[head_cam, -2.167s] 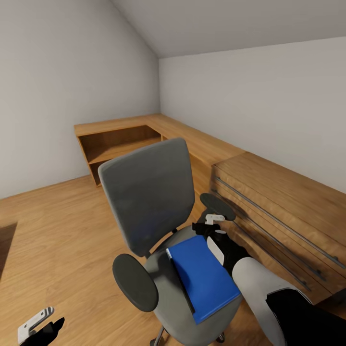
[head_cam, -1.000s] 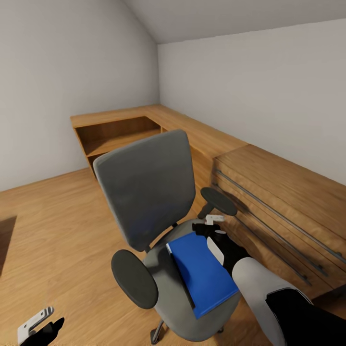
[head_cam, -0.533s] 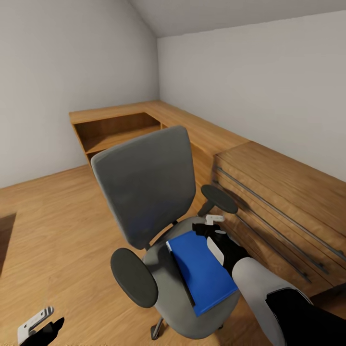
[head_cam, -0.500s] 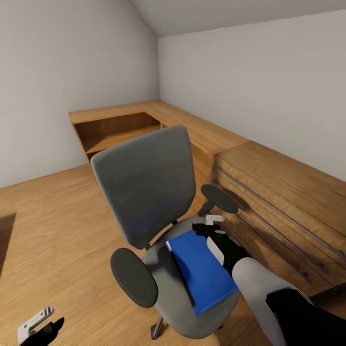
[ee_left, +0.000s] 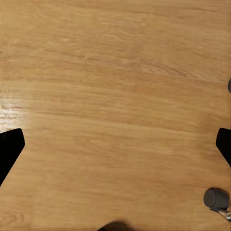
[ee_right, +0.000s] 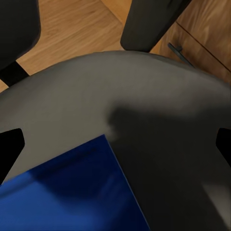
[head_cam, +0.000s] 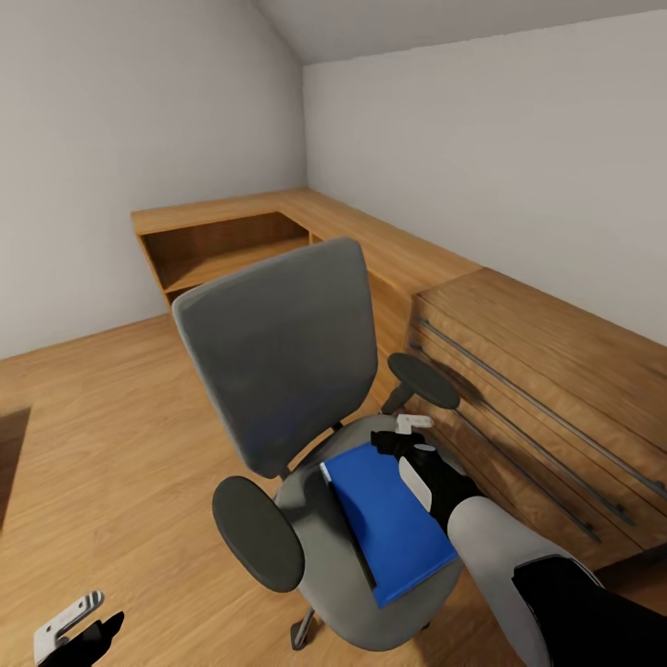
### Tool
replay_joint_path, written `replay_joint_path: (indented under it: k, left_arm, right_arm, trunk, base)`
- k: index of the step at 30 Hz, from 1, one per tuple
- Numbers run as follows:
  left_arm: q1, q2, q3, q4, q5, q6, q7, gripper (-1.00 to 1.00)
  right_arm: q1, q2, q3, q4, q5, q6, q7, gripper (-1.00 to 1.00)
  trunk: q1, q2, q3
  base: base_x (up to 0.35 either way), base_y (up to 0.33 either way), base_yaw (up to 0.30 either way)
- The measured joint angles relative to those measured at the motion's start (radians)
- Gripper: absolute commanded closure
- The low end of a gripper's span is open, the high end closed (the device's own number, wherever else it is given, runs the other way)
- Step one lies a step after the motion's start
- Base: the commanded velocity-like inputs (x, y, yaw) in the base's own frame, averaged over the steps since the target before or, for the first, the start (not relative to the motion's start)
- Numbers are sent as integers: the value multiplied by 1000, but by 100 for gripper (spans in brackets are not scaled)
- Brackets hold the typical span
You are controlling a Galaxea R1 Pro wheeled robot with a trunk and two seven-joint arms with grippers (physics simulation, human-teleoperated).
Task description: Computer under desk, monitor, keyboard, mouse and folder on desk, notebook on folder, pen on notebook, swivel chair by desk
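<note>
The bright blue flat folder [head_cam: 391, 523] lies on the grey padded swivel chair [head_cam: 278, 371] seat. The right claw [head_cam: 408, 435], fingers apart, hovers beside its far corner, apparently lining up a grasp.

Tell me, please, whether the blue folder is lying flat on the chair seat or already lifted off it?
Lying flat. The folder rests on the swivel chair seat, and the right hand hovers open above its far corner, not gripping it.

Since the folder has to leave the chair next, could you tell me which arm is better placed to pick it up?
The right. Its tool hangs open just above the blue folder on the swivel chair seat, while the left tool is low beside the chair, over bare floor.
</note>
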Motion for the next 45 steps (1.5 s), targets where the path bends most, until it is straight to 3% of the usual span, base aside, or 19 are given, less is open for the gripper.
replay_joint_path:
  k: [26, 45]
  left_arm:
    - [0, 1, 3, 0, 0, 0, -2, -100]
    - [0, -1, 21, 0, 0, 0, -2, -100]
  right_arm:
    - [0, 0, 1, 4, 8, 16, -1, -100]
    - [0, -1, 1, -6, 9, 16, 0, -100]
  trunk:
    - [0, 0, 0]
    - [0, 0, 0]
  base:
    - [-46, 0, 0]
    - [-134, 0, 0]
